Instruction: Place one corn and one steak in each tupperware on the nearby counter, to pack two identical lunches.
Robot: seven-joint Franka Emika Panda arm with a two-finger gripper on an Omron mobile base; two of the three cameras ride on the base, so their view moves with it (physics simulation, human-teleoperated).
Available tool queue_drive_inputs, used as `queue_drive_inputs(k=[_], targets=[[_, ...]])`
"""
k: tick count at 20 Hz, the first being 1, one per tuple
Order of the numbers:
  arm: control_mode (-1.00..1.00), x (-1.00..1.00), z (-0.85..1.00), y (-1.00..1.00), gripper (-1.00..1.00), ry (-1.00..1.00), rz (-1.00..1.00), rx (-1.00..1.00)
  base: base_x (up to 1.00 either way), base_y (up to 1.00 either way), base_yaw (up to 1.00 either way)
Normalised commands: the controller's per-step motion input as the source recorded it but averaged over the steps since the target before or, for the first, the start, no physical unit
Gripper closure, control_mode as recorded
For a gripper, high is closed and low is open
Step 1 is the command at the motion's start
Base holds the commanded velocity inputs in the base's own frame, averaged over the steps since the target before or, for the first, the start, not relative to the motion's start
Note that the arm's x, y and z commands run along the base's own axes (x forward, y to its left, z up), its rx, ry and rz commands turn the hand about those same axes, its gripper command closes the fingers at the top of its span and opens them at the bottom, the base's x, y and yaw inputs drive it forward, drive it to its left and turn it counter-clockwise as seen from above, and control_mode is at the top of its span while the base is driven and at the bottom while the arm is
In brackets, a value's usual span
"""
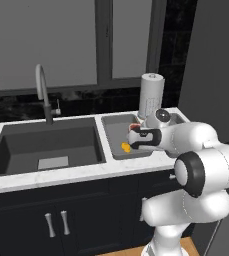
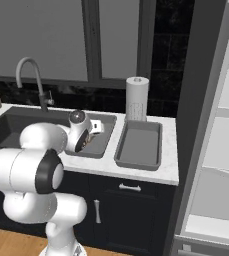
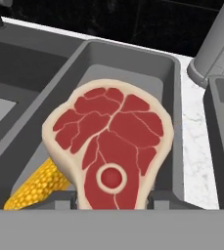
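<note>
- The gripper (image 3: 112, 197) has its two fingers partly closed on the lower edge of a steak (image 3: 111, 146), holding it upright so its red face with the pale rim looks straight back at the hand camera
- The steak hangs over the left tupperware (image 3: 133, 63), the grey tray just beside the sink (image 1: 46, 147) on the marble counter (image 1: 61, 175); whether its bottom edge touches the tray floor I cannot tell
- A corn (image 3: 37, 185) already lies on that tray's floor, below and to the left of the steak in the hand view, its long axis running slantwise toward the near wall; from the left base view the same corn (image 1: 126, 147) shows as a yellow spot just beside the gripper (image 1: 136, 139)
- So what matters for the next move, as I judge it: the steak is directly above open tray floor next to the cob, and letting go here should drop it in beside the corn rather than onto it
- The second tupperware (image 2: 138, 145) sits just to the right, near the paper towel roll (image 2: 137, 97), and has nothing in it, so that lunch is not yet started
- From the right base view the arm leans over the left tray with the gripper (image 2: 92, 131) low above it
</note>
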Motion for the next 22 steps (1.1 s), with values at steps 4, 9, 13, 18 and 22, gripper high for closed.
queue_drive_inputs(k=[4, 9, 13, 18, 22], targets=[[-1.00, 0.07, -0.12, 0.00, 1.00, 0.00, 0.00, 0.00, 0.00, 0.00, 0.00], [-1.00, 0.07, -0.13, 0.00, 1.00, 0.00, 0.00, 0.00, 0.00, 0.00, 0.00], [-1.00, 0.07, -0.13, 0.00, 1.00, 0.00, 0.00, 0.00, 0.00, 0.00, 0.00], [-1.00, 0.03, -0.13, 0.00, -1.00, 0.00, 0.01, 0.00, 0.00, 0.00, 0.00], [-1.00, 0.05, -0.09, 0.00, -1.00, 0.00, 0.02, 0.00, 0.00, 0.00, 0.00]])
